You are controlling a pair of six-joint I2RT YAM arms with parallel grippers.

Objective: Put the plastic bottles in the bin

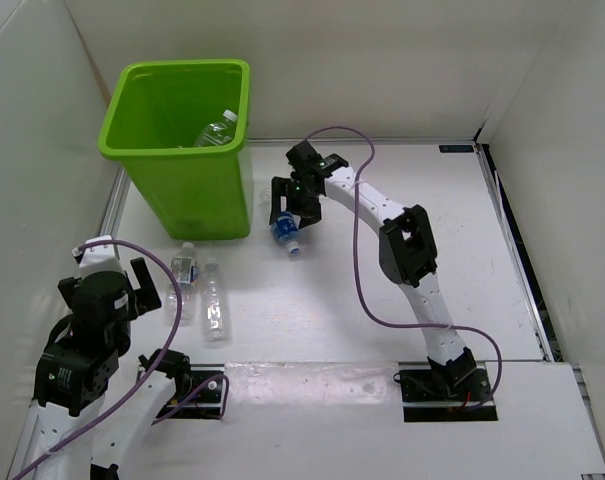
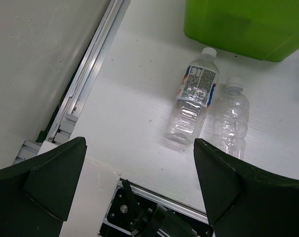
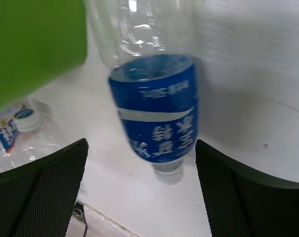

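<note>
- Right end effector (image 3: 141, 143): fingers apart, clamped on nothing. The blue-labelled bottle (image 3: 154, 113) sits between them with its cap end level with the fingertips and its body extending ahead. It is closer to the right-hand finger than to the left-hand one.
- The bottle appears to lie on the surface (image 1: 382, 290). The blurred wrist view does not confirm contact.
- The bin (image 1: 182, 150) stands just to the left of this end effector, with its wall near the bottle's body.
- Left end effector (image 2: 139, 143): fingers apart, holding nothing. The red-blue labelled bottle (image 2: 196, 101) and a pale bottle (image 2: 232, 118) lie side by side ahead of it, toward its right-hand finger. Their caps point at the bin.
- One bottle (image 1: 217, 128) already lies inside the bin. Three remain outside.
- Risk: off-centre closure. The nearer finger would likely meet the round body first and roll or push it aside.
- Risk: the thin, empty bottle wall probably buckles under a hard squeeze, so the bottle may slip out.
- Risk: contact with the bin wall during the lift, because clearance on the left is small.
- Risk: a low carry may strike the rim and drop the bottle outside the bin.
</note>
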